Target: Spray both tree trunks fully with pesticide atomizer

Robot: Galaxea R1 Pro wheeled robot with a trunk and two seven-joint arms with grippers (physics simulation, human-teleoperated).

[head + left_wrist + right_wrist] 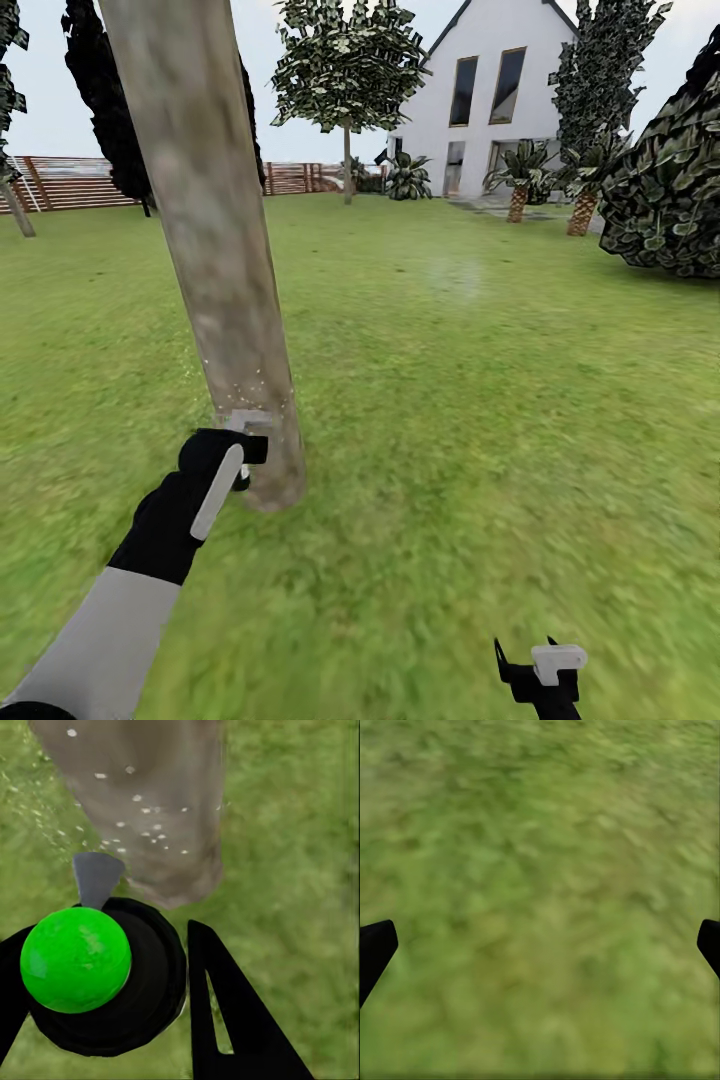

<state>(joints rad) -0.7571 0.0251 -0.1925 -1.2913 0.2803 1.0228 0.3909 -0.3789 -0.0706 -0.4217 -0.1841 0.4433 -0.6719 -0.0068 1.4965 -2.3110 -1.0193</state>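
Note:
A thick grey-brown tree trunk (215, 260) rises from the grass at the left. My left gripper (235, 458) sits right at its foot, shut on the pesticide atomizer (248, 422), whose grey nozzle faces the bark. In the left wrist view the atomizer (105, 1009) is a black body with a bright green round cap, held between my black fingers (225, 1012). White pesticide specks (150, 832) dot the trunk (172, 862) low down. My right gripper (540, 665) hangs open over bare grass, fingertips (375, 949) wide apart. A second tree (347, 70) stands far back near the fence.
Lawn (480, 420) spreads to the right and ahead. A big dark bush (670, 190) stands at the right edge. At the back are a white house (490, 100), small palms (518, 185) and the brown slat fence (70, 182).

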